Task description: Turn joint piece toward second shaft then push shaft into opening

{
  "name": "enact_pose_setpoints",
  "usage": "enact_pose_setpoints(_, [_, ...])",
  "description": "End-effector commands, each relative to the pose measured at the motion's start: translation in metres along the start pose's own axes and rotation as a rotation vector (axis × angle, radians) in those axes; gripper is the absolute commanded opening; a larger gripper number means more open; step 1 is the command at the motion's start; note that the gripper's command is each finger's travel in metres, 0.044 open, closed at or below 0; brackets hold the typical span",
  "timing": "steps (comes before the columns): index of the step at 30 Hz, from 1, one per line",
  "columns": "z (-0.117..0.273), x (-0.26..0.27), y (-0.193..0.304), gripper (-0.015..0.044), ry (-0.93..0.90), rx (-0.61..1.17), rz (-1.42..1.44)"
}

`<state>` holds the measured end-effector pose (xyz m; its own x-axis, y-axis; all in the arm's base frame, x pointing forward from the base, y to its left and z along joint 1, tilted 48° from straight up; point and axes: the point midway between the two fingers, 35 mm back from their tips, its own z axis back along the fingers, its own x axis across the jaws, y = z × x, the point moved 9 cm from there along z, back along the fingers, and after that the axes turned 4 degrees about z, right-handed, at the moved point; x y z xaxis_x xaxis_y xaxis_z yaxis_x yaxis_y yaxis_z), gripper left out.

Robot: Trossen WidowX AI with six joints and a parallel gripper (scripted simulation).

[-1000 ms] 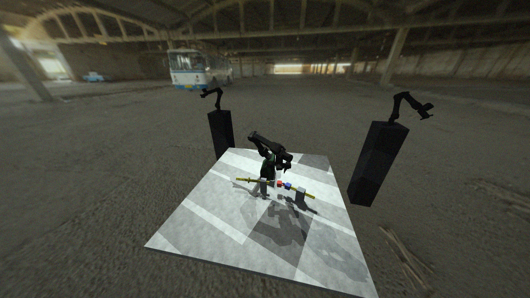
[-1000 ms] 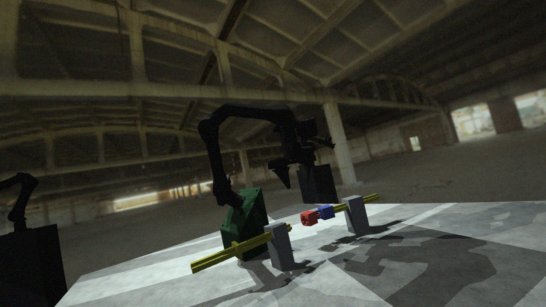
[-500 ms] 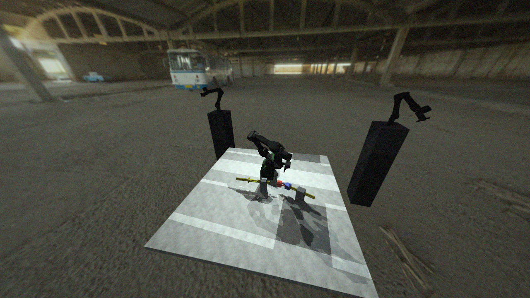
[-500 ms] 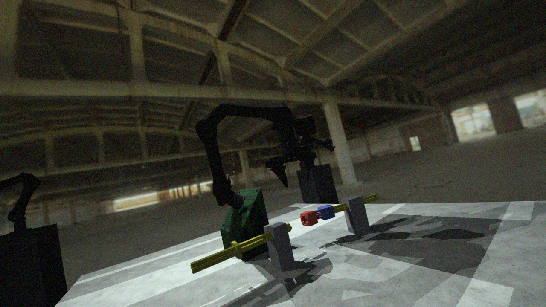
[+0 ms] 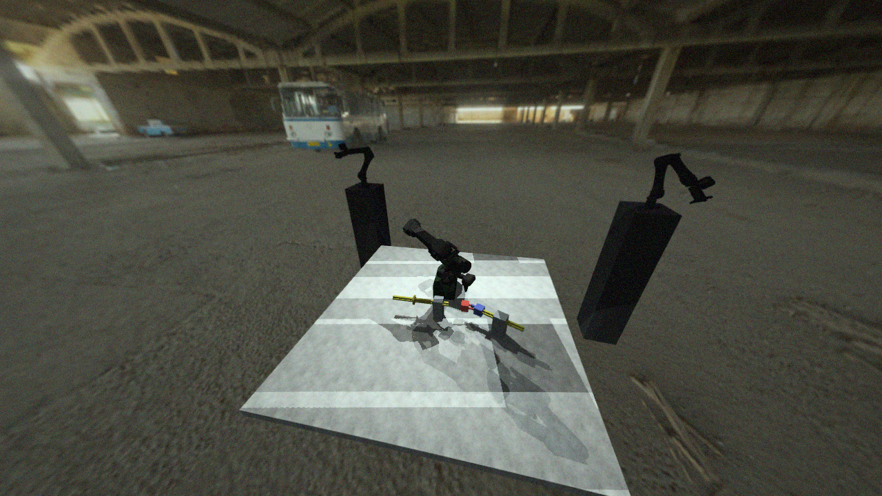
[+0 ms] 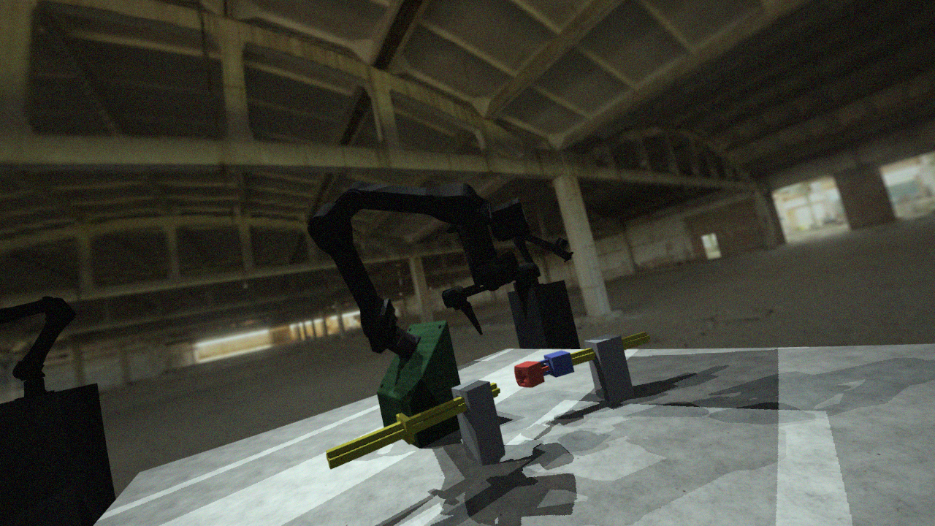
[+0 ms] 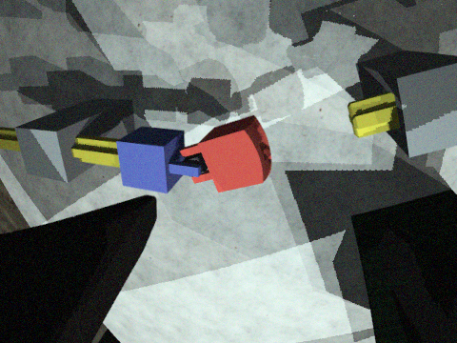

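Note:
The red joint piece (image 5: 464,306) (image 6: 528,374) (image 7: 233,159) is hinged to the blue fork (image 5: 479,309) (image 6: 559,363) (image 7: 143,164) on the first yellow shaft (image 5: 517,325) (image 6: 637,339), held in a grey block (image 5: 499,324) (image 6: 611,369) (image 7: 43,152). Its open face is turned toward the second yellow shaft (image 5: 404,298) (image 6: 366,446) (image 7: 373,116); in the wrist view its edges run about parallel to that shaft. A gap separates them. The second shaft passes through its own grey block (image 5: 438,310) (image 6: 480,421) (image 7: 428,110). My gripper (image 7: 270,224) is open and empty, above and clear of the joint piece.
The arm's green base (image 6: 421,379) stands behind the second block. A collar (image 6: 405,428) sits on the second shaft's outer part. The table (image 5: 370,370) carries strong shadows. Two dark pedestals (image 5: 629,271) (image 5: 368,215) with other arms stand beyond it.

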<state>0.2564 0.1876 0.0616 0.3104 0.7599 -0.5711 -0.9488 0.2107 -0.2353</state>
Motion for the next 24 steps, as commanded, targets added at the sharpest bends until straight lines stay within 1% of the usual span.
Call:
enact_pose_setpoints(1, [-0.004, -0.013, -0.007, 0.0440, -0.047, 0.034, -0.152])
enact_pose_setpoints(24, [-0.028, -0.074, -0.027, 0.0440, -0.227, 0.204, -0.864])
